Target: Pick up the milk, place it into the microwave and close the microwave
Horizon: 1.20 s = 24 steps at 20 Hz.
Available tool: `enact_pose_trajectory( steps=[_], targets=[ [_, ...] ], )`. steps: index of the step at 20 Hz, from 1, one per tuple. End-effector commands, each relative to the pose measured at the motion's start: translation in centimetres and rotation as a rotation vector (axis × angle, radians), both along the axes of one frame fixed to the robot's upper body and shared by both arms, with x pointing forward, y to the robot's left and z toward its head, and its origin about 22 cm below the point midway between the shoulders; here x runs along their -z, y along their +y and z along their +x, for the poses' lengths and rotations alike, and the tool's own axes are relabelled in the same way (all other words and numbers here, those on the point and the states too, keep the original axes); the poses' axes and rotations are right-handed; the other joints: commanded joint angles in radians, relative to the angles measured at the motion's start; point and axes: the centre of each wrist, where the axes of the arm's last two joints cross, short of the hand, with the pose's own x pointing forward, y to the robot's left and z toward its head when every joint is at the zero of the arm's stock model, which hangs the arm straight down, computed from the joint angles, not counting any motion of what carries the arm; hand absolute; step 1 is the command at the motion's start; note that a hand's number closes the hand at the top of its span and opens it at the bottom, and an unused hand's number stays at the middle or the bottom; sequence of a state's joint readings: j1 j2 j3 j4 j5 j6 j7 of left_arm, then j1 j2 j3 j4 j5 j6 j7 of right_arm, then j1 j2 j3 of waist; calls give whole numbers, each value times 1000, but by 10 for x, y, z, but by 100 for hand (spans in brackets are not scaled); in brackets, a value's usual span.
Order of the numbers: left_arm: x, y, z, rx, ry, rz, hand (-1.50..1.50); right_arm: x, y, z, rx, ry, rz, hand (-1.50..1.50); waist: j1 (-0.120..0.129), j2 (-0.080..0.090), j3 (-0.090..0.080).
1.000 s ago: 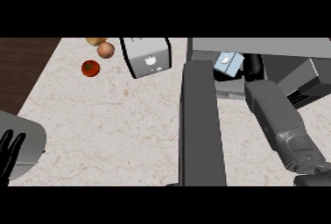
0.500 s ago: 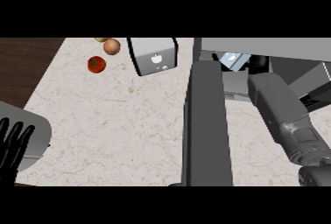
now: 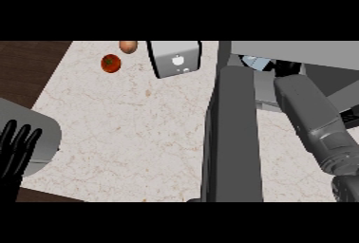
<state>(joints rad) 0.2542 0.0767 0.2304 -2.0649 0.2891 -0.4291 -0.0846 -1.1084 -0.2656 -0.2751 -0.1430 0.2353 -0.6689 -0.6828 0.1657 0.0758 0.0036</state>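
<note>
Compared with a moment ago, the right forearm [image 3: 312, 118] reaches further toward twelve o'clock, into the open microwave [image 3: 294, 50] at one o'clock, and the milk [image 3: 256, 62] now sits deeper at the oven's mouth, only a small blue-and-white corner of it showing beside the black right hand [image 3: 288, 69]. That hand is mostly hidden behind the wrist and the oven's edge, so I cannot tell whether its fingers are curled round the carton or already spread; most likely the carton is being set down inside. The microwave door [image 3: 231, 137] stands wide open, a long dark slab running from twelve down to six o'clock through the middle of the view.

The left hand [image 3: 15, 149] rests at eight o'clock, its fingers straight and spread, pointing up, holding nothing. Off at eleven o'clock on the pale surface [image 3: 133, 133] lie a tomato [image 3: 111, 63] and an egg-like brown thing [image 3: 127, 46], with a toaster [image 3: 175, 58] just beside them; none touches the task.

So the placing step seems nearly finished. What remains is letting go, drawing the arm clear, and swinging the door shut.
</note>
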Motion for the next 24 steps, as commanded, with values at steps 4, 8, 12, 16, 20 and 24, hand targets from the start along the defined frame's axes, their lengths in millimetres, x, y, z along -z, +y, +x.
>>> enact_pose_trajectory(
  steps=[4, 8, 12, 16, 20, 24],
  targets=[
    [-1, -5, 6, 14, 1, 32, -150, -6, -2, 3, 96, -8, -76, -150, 27, 17, 2],
    [-1, -14, 14, 44, 8, 32, -150, -5, 23, 4, -19, 101, 62, -150, 19, 13, 5],
    [1, -16, 15, 33, 1, 35, -150, 1, 24, 2, -92, 141, 131, -150, 12, 7, 4],
    [4, -25, 21, 60, 3, 38, -150, 5, 30, 1, -117, 142, 162, -150, 2, 7, 3],
    [1, -29, 23, 49, 3, 42, -150, 16, 16, -5, -120, 164, 159, -150, -6, 7, 4],
    [5, -37, 24, 62, 30, 44, -150, 8, 8, -2, -126, 155, 166, -150, -21, -5, 3]
  ],
)
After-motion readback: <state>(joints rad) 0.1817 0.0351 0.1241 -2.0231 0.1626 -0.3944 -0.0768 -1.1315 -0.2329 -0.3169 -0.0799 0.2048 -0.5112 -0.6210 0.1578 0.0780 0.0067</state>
